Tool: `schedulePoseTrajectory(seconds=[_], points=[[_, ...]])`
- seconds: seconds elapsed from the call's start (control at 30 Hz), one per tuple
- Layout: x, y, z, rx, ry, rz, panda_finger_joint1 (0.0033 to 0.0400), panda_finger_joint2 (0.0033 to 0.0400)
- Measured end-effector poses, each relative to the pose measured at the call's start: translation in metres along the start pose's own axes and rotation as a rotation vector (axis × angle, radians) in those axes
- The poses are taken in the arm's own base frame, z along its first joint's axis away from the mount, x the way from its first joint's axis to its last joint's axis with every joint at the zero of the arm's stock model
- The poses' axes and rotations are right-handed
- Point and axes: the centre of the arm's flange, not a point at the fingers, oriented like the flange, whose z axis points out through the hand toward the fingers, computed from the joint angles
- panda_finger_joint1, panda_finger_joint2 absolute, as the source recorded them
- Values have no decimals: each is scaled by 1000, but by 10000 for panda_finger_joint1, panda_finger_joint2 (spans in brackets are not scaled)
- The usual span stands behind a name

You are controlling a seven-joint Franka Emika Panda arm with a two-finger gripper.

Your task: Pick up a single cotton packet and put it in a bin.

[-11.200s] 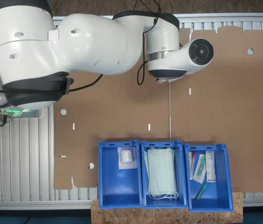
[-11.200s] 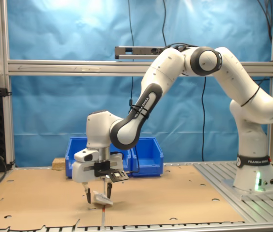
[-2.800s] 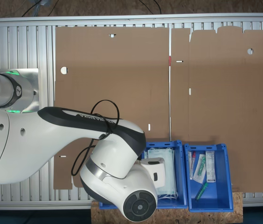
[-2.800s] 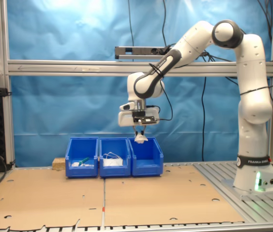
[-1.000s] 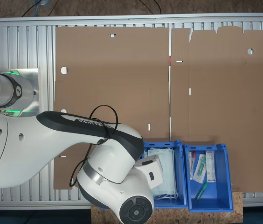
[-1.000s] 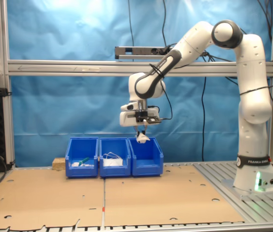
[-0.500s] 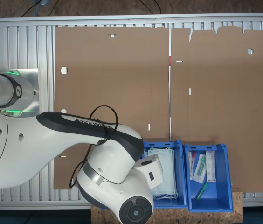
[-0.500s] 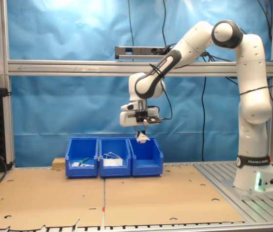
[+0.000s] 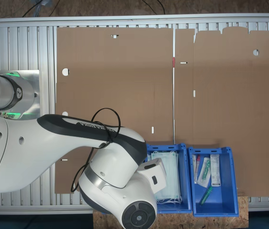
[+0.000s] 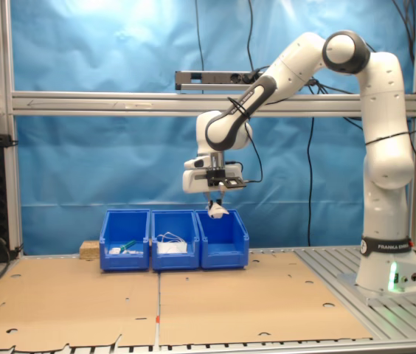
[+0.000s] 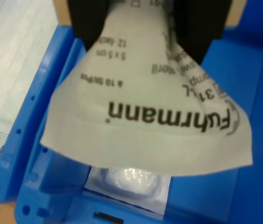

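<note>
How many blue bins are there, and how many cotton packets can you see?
Bins: 3
Cotton packets: 2, one held in the gripper, one lying in the bin beneath it
Total: 5

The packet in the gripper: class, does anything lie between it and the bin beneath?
Nothing visible blocks the drop. The gripper holds the packet above the bin. Another packet already lies on the bin's floor, leaving room beside it.
</note>
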Motion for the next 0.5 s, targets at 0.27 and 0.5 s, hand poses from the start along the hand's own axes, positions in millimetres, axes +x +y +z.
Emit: schedulePoseTrajectory(seconds=[0.27,0.5], points=[[0,0,0,0,0,-1,191,191],[0,0,0,0,0,-2,191,191]])
